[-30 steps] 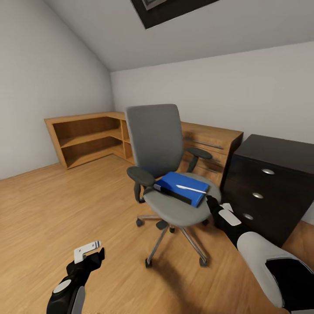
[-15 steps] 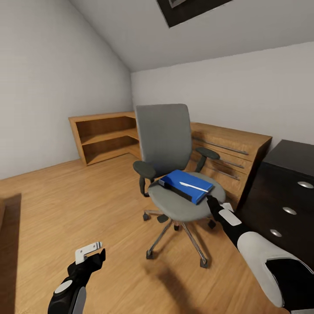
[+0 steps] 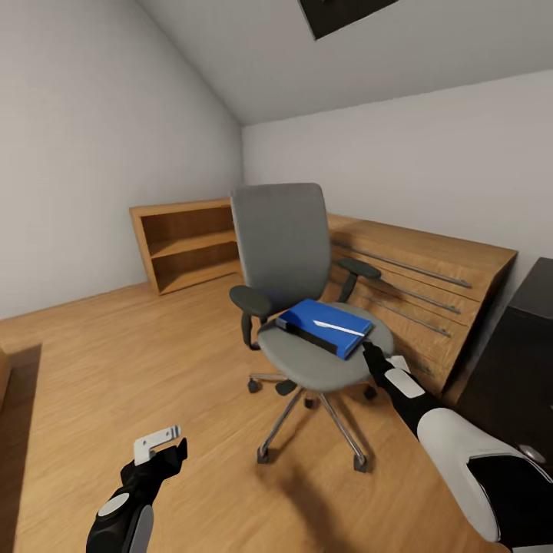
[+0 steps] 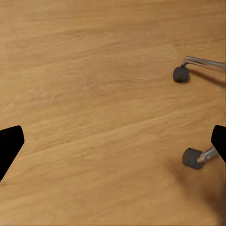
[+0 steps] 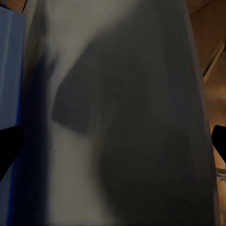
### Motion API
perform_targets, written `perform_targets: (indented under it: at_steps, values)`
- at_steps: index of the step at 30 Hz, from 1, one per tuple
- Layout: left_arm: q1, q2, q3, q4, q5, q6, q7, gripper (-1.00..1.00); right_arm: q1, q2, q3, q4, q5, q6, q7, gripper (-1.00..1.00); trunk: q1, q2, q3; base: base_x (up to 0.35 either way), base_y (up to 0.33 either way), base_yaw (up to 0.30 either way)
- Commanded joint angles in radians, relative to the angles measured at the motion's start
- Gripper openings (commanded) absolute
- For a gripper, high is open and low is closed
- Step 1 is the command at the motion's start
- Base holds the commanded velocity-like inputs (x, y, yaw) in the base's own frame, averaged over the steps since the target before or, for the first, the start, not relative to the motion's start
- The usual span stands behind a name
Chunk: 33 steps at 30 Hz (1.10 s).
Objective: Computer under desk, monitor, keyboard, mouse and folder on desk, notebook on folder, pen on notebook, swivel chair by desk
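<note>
**Right claw at seat rim, folder on chair**

Head view. Swivel chair [image 3: 296,292]: matte grey back and rounded seat, black armrests, chrome star base on dark casters, standing on a wood-grain plank floor [image 3: 115,369]. Folder [image 3: 326,326]: flat, bright blue rectangle with a dark spine, lying on the seat just beyond the right gripper [image 3: 369,355]. A slim white pen [image 3: 336,329] lies on top of the folder. Right gripper is black, its tip at the near rim of the seat, just beside the folder's near corner; jaw state cannot be told here. Left gripper [image 3: 161,447], black with a pale bracket, hangs low over bare floor, well apart from the chair, which is ahead and to its right. Light wooden low cabinets [image 3: 415,288] run along the wall behind the chair; a black drawer unit [image 3: 516,361] stands to the right of the right gripper.

Left wrist view. Two black fingertips [image 4: 9,146] sit at opposite edges, wide apart, nothing between them. Smooth plank floor beyond; two round dark casters [image 4: 191,158] on chrome legs lie close to one fingertip.

Right wrist view. Fingertips [image 5: 8,143] spread apart. Smooth grey seat surface very close, shadowed; a blue strip of folder [image 5: 10,66] beside one fingertip.
</note>
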Motion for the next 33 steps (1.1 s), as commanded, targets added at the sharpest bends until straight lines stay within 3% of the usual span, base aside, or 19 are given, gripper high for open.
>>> perform_targets:
  at_steps: [1,10,33]
  values:
    - [-0.001,-0.001,0.0,-0.001,0.007,0.005,0.005,1.0,0.0,0.0,0.012,-0.001,-0.018,-0.003,-0.004,1.0,0.0,0.0,-0.001,0.284,0.0,0.001]
    - [-0.001,-0.001,0.0,-0.001,0.007,0.006,0.002,1.0,0.0,0.0,0.013,-0.001,-0.018,-0.003,-0.002,1.0,0.0,0.0,-0.001,0.069,0.005,0.0]
    - [-0.001,-0.001,0.0,-0.001,0.007,0.006,0.001,1.0,0.0,0.004,0.015,0.0,-0.017,-0.003,-0.001,1.0,0.0,0.0,-0.001,0.189,0.023,0.0]
